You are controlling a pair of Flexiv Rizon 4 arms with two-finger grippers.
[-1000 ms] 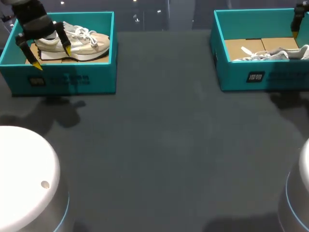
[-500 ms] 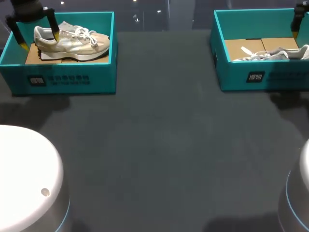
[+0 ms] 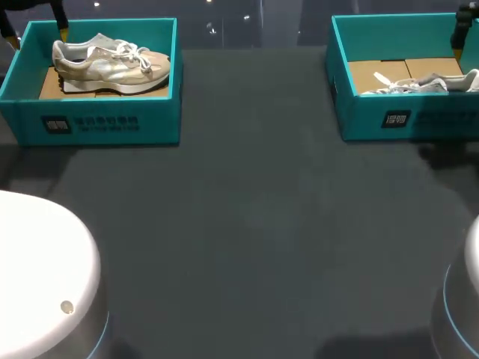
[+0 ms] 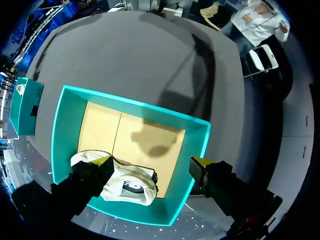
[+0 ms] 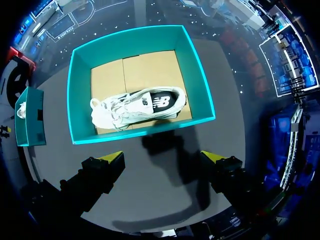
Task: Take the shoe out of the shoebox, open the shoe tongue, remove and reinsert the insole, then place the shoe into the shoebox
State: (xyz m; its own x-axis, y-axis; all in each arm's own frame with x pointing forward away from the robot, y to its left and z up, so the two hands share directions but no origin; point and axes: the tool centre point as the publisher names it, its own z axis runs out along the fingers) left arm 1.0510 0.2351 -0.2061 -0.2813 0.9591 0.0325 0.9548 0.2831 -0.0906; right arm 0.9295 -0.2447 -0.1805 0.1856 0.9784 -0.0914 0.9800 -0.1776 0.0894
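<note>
A dark grey table (image 3: 247,224) carries two teal boxes at its far corners. The left box (image 3: 97,123) has a beige shoe (image 3: 108,63) upright on its cardboard floor, and the right box (image 3: 404,120) has a pale shoe (image 3: 419,84) standing upright. The left gripper (image 4: 150,161) hangs over the left box, fingers spread wide and holding nothing, one tip above an end of the beige shoe and seemingly clear of it; the right gripper (image 5: 161,156) is equally wide and empty, above bare table just beside the right box.
</note>
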